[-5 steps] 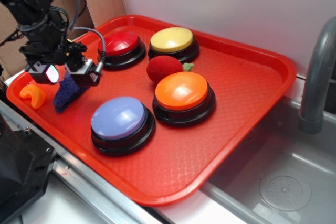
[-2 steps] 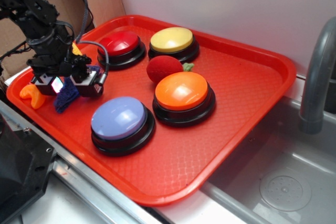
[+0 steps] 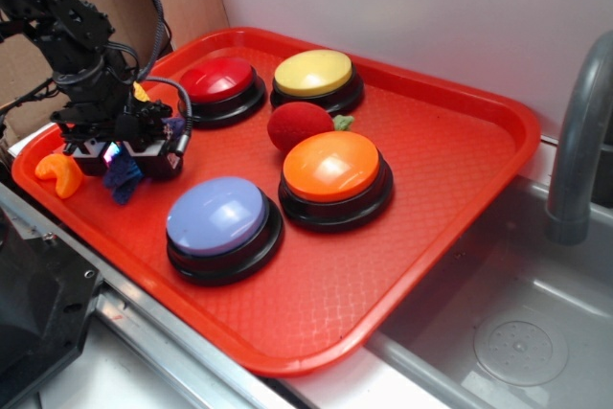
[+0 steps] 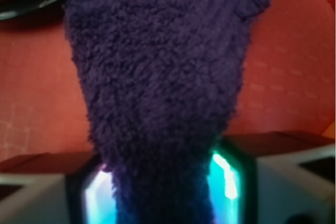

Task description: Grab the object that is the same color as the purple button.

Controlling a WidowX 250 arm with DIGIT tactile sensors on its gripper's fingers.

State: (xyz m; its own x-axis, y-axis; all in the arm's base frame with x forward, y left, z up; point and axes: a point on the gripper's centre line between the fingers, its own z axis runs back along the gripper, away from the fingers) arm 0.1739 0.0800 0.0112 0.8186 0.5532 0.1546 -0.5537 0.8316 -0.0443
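Observation:
The object, a dark purple fuzzy cloth [image 3: 123,182], lies at the left end of the red tray [image 3: 450,160]. My gripper [image 3: 120,162] stands over it, fingers down, shut on its upper end. In the wrist view the cloth [image 4: 163,77] fills most of the frame. Its narrow end is squeezed in my gripper [image 4: 164,182] between the two glowing pads [image 4: 226,177]. The purple button [image 3: 217,215], a lavender dome on a black base, sits just right of the gripper, apart from it.
An orange curved piece [image 3: 59,174] lies left of the gripper near the tray rim. Red [image 3: 216,79], yellow [image 3: 313,72] and orange [image 3: 330,165] buttons and a red fuzzy ball [image 3: 299,124] fill the tray's middle. A grey faucet [image 3: 579,131] and sink [image 3: 517,332] are at right.
The gripper came down over the cloth and its fingers drew together from wide apart. The cloth bunched up between them and now shows below the fingers and behind the gripper.

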